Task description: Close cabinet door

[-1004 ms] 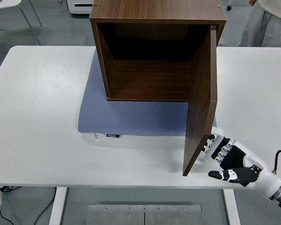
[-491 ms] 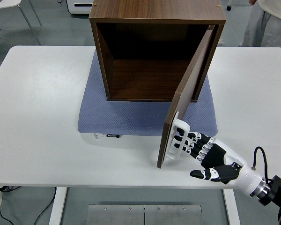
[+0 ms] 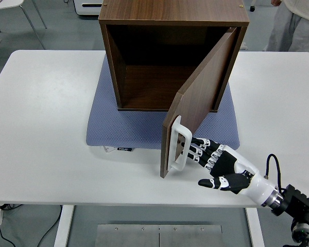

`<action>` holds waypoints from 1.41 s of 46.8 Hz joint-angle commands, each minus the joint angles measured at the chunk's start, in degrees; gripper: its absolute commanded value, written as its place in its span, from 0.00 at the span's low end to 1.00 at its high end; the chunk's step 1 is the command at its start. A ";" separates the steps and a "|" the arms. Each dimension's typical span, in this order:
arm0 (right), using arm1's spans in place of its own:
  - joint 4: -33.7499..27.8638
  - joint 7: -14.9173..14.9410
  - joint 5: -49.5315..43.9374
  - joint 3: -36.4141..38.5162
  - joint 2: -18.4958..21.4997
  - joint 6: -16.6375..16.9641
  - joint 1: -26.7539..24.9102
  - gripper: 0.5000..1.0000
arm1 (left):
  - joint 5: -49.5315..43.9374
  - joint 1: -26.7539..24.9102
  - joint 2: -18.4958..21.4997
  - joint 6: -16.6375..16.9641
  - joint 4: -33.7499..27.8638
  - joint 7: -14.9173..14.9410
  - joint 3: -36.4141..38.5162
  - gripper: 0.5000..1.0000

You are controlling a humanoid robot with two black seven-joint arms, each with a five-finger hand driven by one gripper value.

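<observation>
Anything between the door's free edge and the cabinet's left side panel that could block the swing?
Head view: only bare blue-grey textured mat lies between the brown wooden door and the cabinet's left side panel. Right hand's fingers reach into the white handle's opening.

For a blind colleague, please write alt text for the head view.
The robot's right hand, fingers extended, pushes the half-open door of a dark brown wooden cabinet near its white handle. The cabinet sits on a blue-grey mat on a white table.
</observation>
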 commanded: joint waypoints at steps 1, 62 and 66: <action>-0.41 0.01 0.01 -0.36 0.39 0.00 1.15 1.00 | 0.03 0.01 0.00 -0.01 0.00 0.00 0.00 1.00; -9.19 -3.07 -0.08 -1.68 12.08 0.00 10.20 1.00 | 0.03 0.01 0.00 -0.01 0.00 0.00 0.00 1.00; -9.81 -3.07 -0.08 -1.68 13.49 0.00 10.29 1.00 | 0.03 0.01 0.00 -0.01 0.00 0.00 0.00 1.00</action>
